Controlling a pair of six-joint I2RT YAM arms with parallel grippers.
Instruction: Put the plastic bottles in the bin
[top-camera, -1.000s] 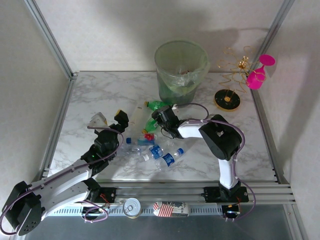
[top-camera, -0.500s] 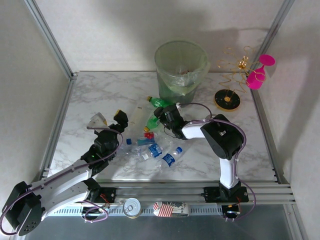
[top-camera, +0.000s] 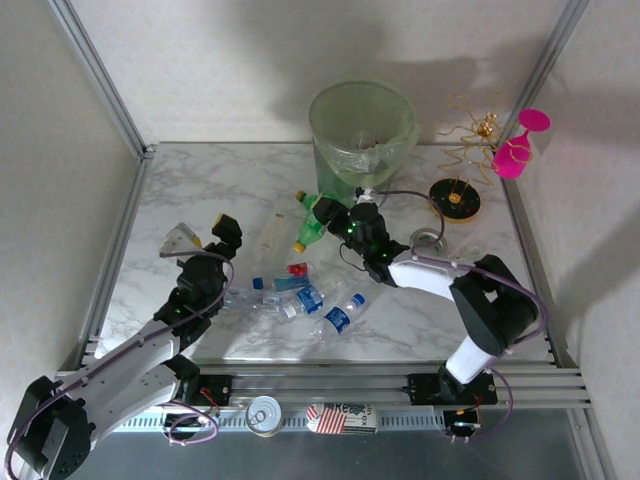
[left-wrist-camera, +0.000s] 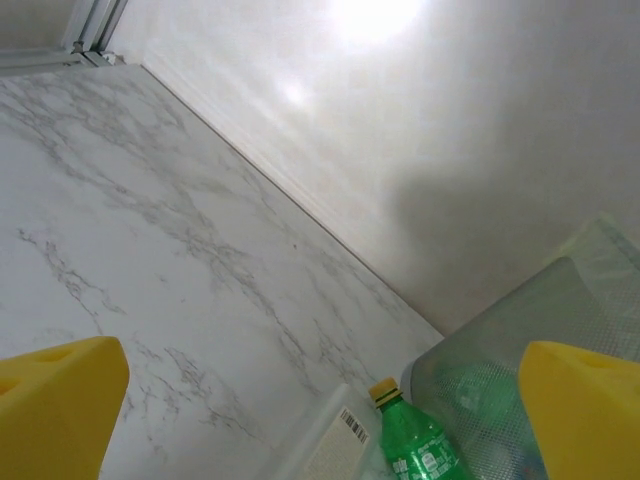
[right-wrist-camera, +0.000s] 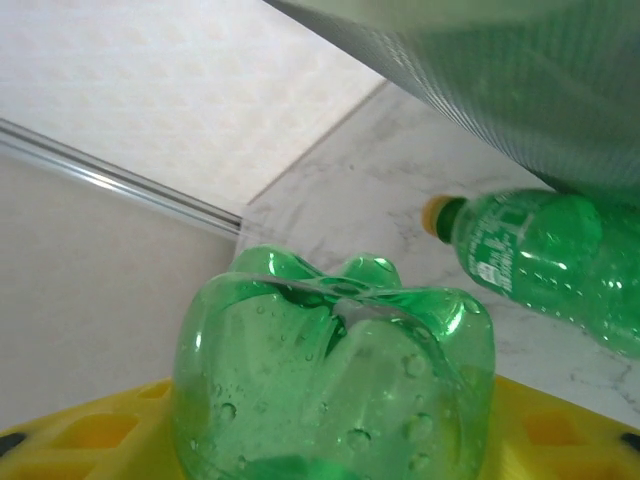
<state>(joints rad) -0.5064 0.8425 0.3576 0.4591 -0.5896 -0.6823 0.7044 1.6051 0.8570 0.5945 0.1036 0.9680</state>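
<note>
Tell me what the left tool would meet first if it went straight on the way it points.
Most likely the back wall, passing above the clear bottle lying on the table, low ahead of the open left tool; a green bottle lies just beside it. Depth is unclear.

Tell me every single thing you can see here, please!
bin: one, pale green, see-through, back of the table.
lying green bottle: one, beside the bin.
held green bottle: one, in the right gripper.
clear bottles: several, blue labels, scattered mid-table.
red-labelled bottle: one, among the clear ones.
tin can: one, silver, near edge.
flag-patterned pack: one, beside the can.
goblet: one, pink, far right.
wire stand: one, gold, black base, beside the goblet.
grey ring: one, by the right arm.
left gripper: open, yellow pads, holding nothing.
right gripper: closed on the held green bottle.
</note>
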